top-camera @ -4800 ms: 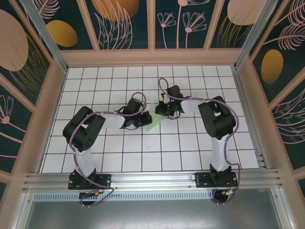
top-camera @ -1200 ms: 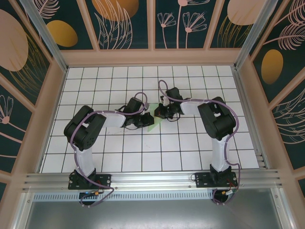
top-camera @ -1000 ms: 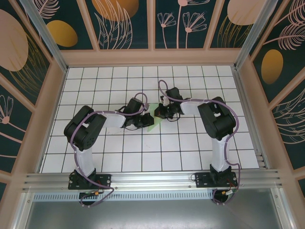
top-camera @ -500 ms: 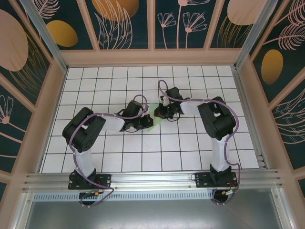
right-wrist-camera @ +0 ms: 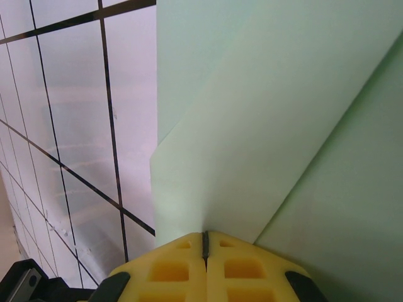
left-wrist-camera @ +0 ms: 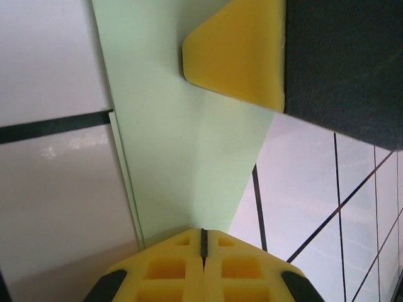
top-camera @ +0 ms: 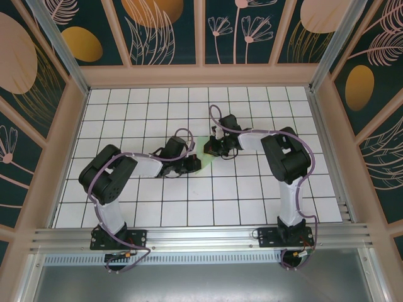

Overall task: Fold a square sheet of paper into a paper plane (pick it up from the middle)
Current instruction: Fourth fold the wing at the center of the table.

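**Top external:** a pale green, creased paper plane (top-camera: 200,151) lies mid-table. The left gripper (top-camera: 192,165) is at its 7 o'clock and the right gripper (top-camera: 210,149) at its 3 o'clock, apparently pinning it for creasing.

**Left wrist:** the jaws are closed and the tips bear on the plane's narrow end.

**Right wrist:** the jaws are closed, pressing the paper flat.

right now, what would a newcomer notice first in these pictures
A folded pale green paper lies in the middle of the white grid table, with the left jaws and right jaws both shut, tips against it from either side. Dark wall panels painted with big flowers ring the table.
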